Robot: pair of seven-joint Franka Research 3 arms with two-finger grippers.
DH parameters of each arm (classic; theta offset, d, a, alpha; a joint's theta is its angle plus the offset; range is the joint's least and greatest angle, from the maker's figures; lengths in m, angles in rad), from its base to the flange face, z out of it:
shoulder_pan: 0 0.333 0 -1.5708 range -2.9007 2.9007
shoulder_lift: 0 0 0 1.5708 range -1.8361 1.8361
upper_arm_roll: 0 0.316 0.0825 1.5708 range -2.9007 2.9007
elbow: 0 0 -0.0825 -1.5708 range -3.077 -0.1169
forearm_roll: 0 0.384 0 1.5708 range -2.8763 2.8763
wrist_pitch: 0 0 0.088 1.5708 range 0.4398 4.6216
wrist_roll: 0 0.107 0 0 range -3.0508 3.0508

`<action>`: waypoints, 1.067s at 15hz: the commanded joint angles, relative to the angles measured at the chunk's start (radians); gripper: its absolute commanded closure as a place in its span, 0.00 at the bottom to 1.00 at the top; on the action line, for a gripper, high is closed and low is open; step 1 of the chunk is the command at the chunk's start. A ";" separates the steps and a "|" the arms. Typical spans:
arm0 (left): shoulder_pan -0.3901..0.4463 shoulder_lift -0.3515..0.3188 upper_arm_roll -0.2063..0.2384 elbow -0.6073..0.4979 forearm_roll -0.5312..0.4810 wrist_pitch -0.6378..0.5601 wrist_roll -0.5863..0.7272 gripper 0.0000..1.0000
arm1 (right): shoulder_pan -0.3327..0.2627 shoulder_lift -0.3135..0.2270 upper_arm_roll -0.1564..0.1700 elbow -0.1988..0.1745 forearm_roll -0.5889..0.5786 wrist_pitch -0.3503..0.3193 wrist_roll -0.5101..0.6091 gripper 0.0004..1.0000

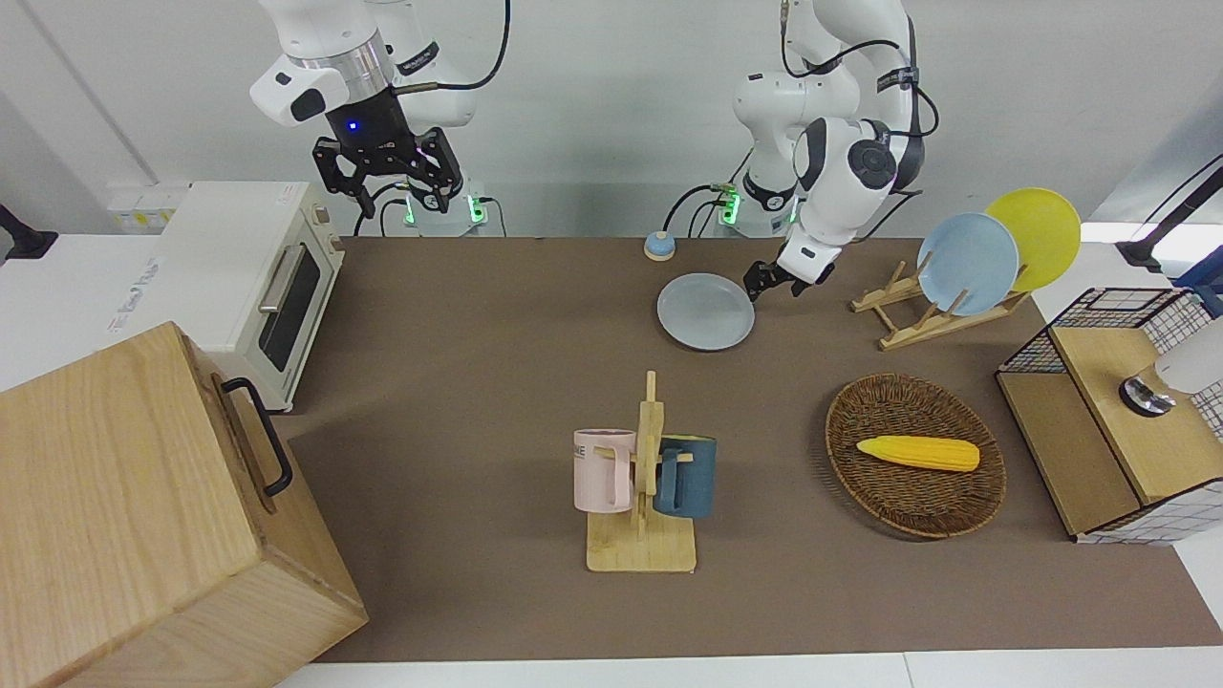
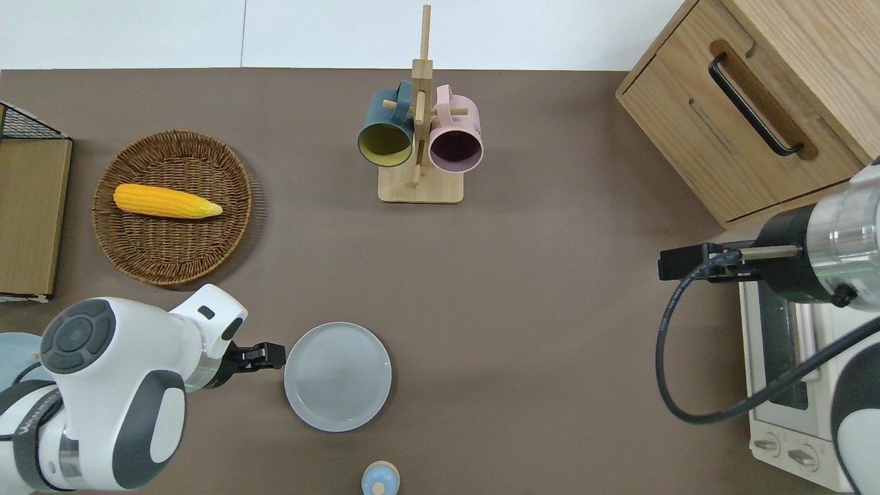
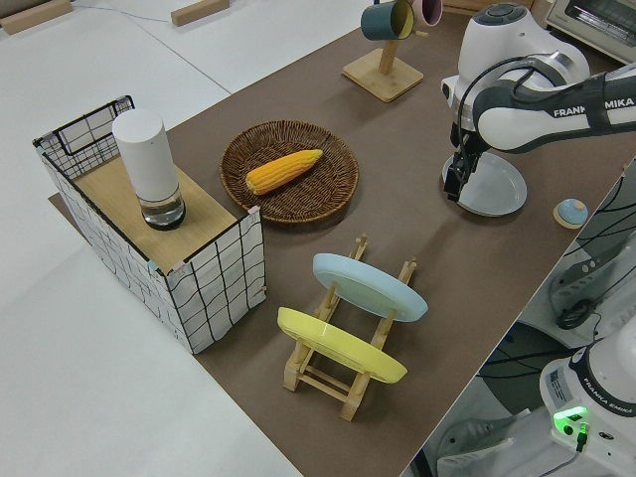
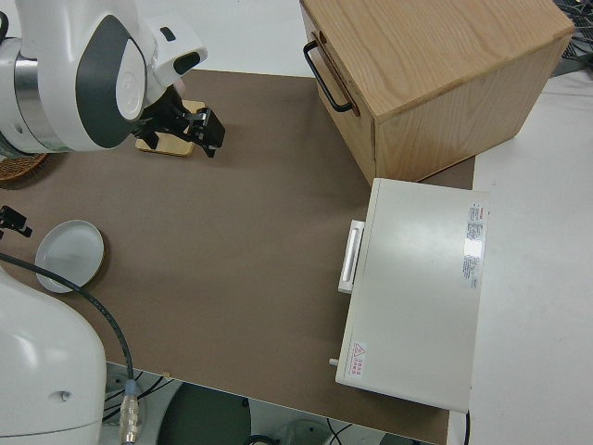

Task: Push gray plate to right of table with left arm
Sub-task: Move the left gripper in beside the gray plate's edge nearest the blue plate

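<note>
We had the left gripper (image 2: pixel 269 355) low at the gray plate (image 2: pixel 337 377)'s rim, on the side toward its own table (image 2: pixel 550 309) end, apparently to grip the plate by its rim. We could not tell how its fingers stood. The right arm was parked.

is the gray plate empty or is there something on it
Empty. The gray plate lies flat on the table with a bare inside in the overhead and front views. The left tool sits low at its rim.

"FRANKA EMIKA" on left arm (image 3: pixel 556 99).
</note>
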 commanded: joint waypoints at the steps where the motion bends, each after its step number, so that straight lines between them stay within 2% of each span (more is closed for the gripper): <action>1: -0.036 -0.009 0.007 -0.095 -0.027 0.120 -0.021 0.08 | -0.006 0.006 0.004 0.014 0.016 -0.005 0.002 0.00; 11: -0.036 0.034 -0.013 -0.098 -0.050 0.140 -0.021 0.21 | -0.006 0.006 0.003 0.014 0.016 -0.005 0.002 0.00; 16: -0.050 0.042 -0.014 -0.098 -0.058 0.143 -0.021 0.35 | -0.006 0.006 0.004 0.014 0.016 -0.005 0.002 0.00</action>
